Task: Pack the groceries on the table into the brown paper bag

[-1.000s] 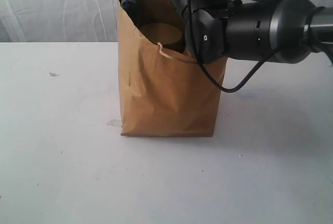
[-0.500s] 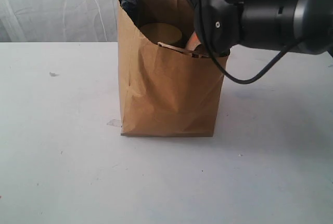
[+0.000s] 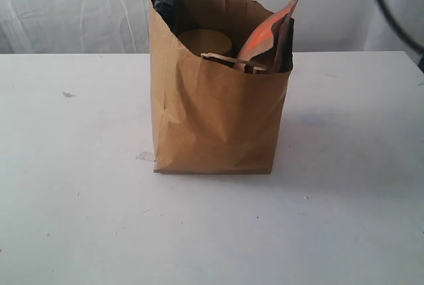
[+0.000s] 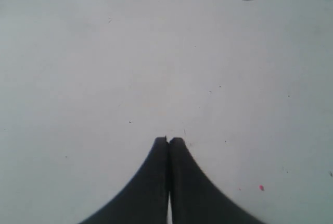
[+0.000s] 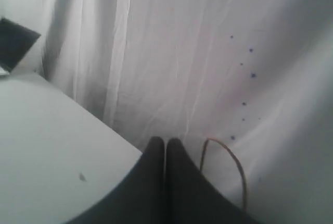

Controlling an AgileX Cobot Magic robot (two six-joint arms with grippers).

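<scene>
The brown paper bag (image 3: 212,119) stands upright on the bench (image 3: 79,219) — brown pouch with orange label (image 3: 265,33) poking out at its right. Left jaws closed above the bench; right jaws closed too — empty, facing a curtain (image 5: 182,52).

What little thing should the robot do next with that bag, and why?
Probably press the brown pouch with orange label down a bit: it leans in the right corner of the brown paper bag, its top poking above the rim. The right gripper is shut and empty, so it could push.
</scene>
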